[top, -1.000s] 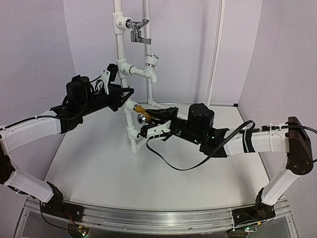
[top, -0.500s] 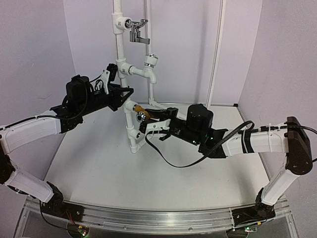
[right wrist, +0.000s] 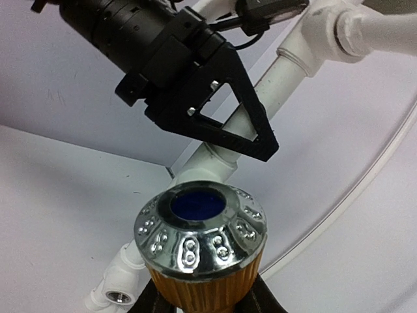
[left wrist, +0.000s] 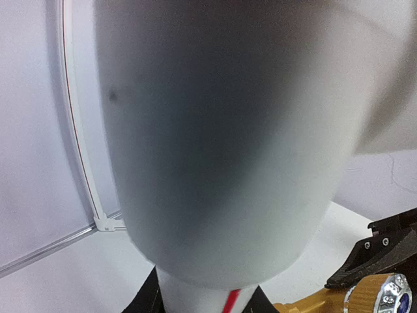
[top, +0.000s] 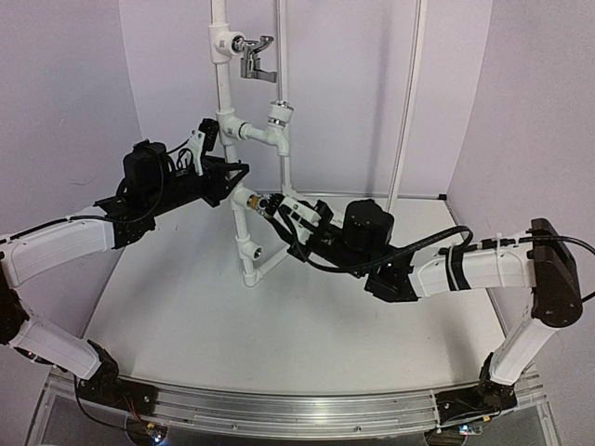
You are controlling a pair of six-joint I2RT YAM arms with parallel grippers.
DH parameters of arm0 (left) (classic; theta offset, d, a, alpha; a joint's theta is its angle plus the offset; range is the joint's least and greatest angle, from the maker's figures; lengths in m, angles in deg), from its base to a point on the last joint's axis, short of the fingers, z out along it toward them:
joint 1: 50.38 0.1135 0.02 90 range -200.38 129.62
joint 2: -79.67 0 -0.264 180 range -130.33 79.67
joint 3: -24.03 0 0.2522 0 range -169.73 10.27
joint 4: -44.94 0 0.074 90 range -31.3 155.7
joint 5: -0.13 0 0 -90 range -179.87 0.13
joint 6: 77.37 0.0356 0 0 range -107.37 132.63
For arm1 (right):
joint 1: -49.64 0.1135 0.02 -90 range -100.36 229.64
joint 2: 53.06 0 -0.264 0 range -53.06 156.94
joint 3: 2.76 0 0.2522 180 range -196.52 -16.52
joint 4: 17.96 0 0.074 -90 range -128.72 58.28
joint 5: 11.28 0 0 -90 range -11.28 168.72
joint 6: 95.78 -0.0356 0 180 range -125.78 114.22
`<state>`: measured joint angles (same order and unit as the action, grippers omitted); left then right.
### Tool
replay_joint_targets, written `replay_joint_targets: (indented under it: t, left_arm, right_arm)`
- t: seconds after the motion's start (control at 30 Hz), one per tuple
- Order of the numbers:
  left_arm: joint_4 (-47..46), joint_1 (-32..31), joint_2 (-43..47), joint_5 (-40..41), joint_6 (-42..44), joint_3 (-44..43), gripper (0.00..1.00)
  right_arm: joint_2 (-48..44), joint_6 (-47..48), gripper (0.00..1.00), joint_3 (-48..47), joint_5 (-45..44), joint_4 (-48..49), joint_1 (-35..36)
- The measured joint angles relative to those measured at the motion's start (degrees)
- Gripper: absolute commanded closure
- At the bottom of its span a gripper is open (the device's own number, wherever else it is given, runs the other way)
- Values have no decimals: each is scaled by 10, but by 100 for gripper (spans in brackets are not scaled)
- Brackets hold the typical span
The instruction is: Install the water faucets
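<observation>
Toward the table's far edge, right jaws pinching the brass tap (right wrist: 201,244) rolled, tightening it; left jaws seemingly clamped the pipe (left wrist: 221,130)

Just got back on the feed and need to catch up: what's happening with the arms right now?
The left gripper is clamped on the white pipe stand, bracing it. The right gripper holds the brass tap by its body, its inlet end at a side fitting low on the pipe; how far it is threaded in cannot be seen. A chrome tap and a white plastic tap already sit on fittings higher up.
</observation>
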<state>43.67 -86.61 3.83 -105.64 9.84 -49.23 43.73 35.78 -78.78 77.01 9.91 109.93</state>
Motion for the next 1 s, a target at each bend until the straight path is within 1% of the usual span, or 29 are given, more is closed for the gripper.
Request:
replay_joint_targets:
  t: [0.27, 0.57, 1.0]
  left_arm:
    - [0, 0, -1, 4, 0, 0, 100]
    - [-1, 0, -1, 6, 0, 0, 100]
    - [-1, 0, -1, 15, 0, 0, 100]
  right_arm:
    - [7, -165, 100, -5, -34, 10, 6]
    - [15, -375, 100, -11, -64, 17, 8]
    - [21, -691, 100, -23, -63, 4, 4]
